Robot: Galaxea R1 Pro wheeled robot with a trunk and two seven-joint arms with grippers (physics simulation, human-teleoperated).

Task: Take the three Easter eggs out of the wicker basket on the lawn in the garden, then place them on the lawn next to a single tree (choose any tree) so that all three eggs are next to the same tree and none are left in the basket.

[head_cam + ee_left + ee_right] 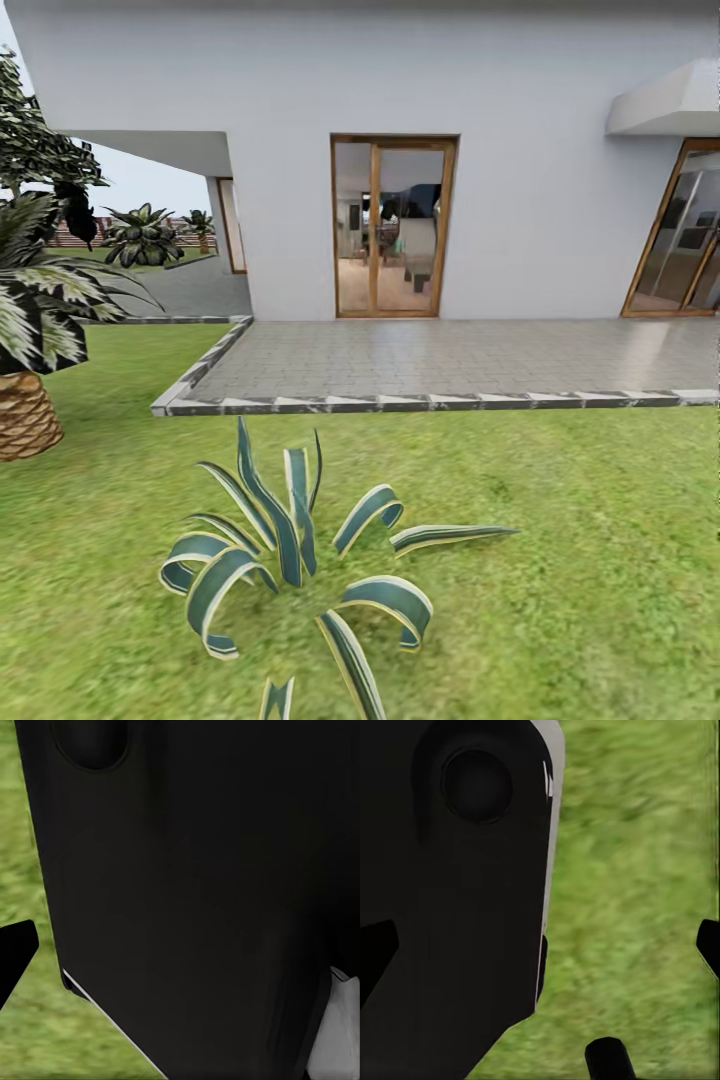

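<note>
The lawn [580, 560] spreads bright green in front of me in the head view, up to a paved patio. The Easter eggs, the wicker basket and a bare-trunked tree are out of view. In the right wrist view my right gripper [542, 949] hangs open over grass [637, 907], its black fingertips [709, 945] at the picture's two sides and nothing between them, beside a black part of my own body [457, 907]. One fingertip [16, 954] of my left gripper sits just as far out against grass; my black body [195, 885] hides the other.
A spiky striped agave [290, 560] grows close ahead on the grass. A short palm with a scaly trunk [25, 415] stands at the left. Beyond is a grey paved patio [450, 360] with a raised kerb, a white house [540, 200] and glass doors [392, 228].
</note>
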